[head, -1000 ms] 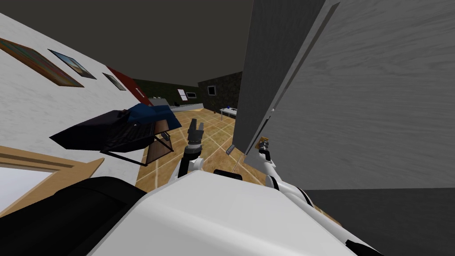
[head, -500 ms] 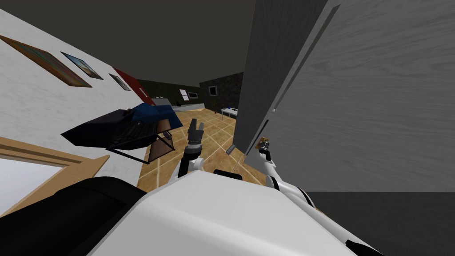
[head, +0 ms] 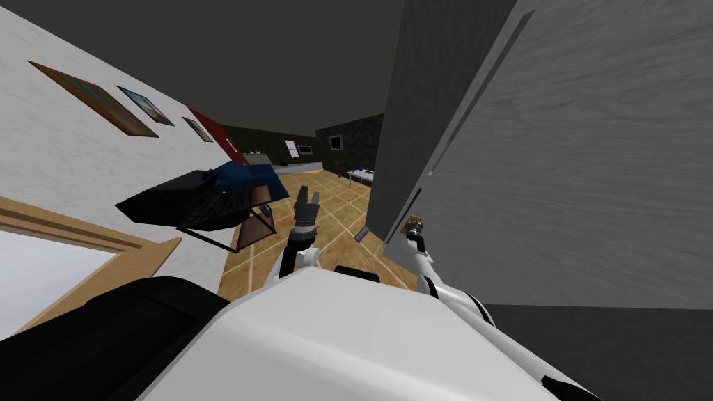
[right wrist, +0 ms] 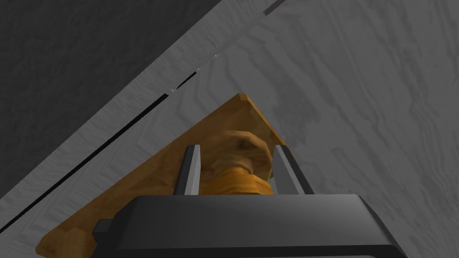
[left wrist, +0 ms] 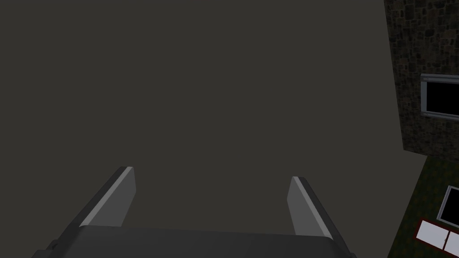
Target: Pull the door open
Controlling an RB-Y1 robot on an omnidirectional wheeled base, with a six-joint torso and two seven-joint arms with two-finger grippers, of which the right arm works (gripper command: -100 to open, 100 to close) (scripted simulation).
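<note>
Wooden door knob (right wrist: pixel 240 150) in the clenched right jaws, against the grey door (right wrist: pixel 358 89); left jaws released.

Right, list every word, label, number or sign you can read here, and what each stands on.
None can be read.
The grey door, its wooden knob and backplate carry no writing.
The framed pictures show only painted scenes.
The small white panel far across the room is too small to tell.
</note>
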